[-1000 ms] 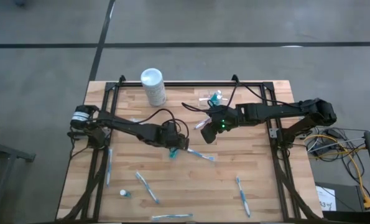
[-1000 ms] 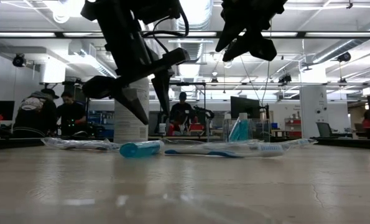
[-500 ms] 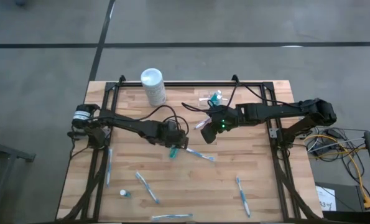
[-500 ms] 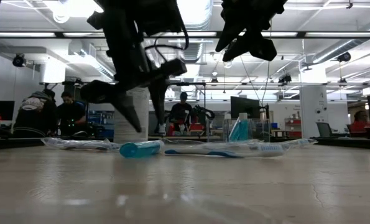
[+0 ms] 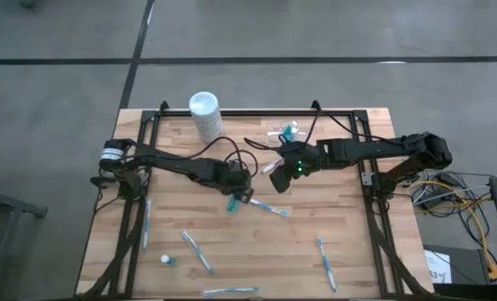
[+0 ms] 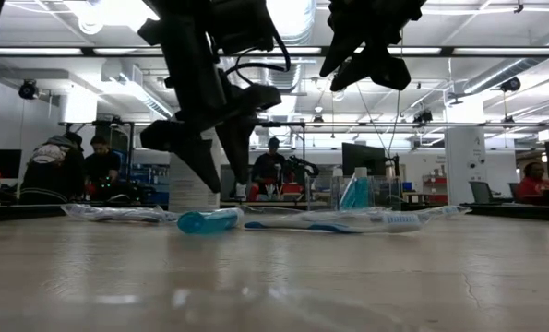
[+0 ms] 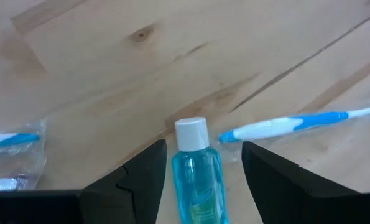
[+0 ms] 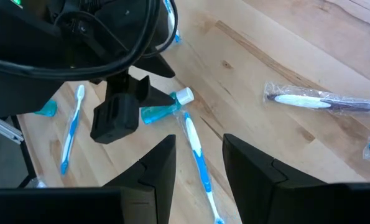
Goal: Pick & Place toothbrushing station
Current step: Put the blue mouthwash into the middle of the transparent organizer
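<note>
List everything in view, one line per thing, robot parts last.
white cylinder: one, white, far left part of the table.
clear holder: one, see-through with teal items inside, far edge, middle.
blue bottle: one, blue with white cap, lying mid-table.
toothbrushes: at least five, blue-and-white, one beside the bottle, the rest toward the near and left edges.
wrapped toothbrush: one, dark handle, in clear wrap on the wood.
table: one, light wood.
people: several, in the room behind.
left gripper: open, over the bottle.
right gripper: open, raised mid-table.
</note>
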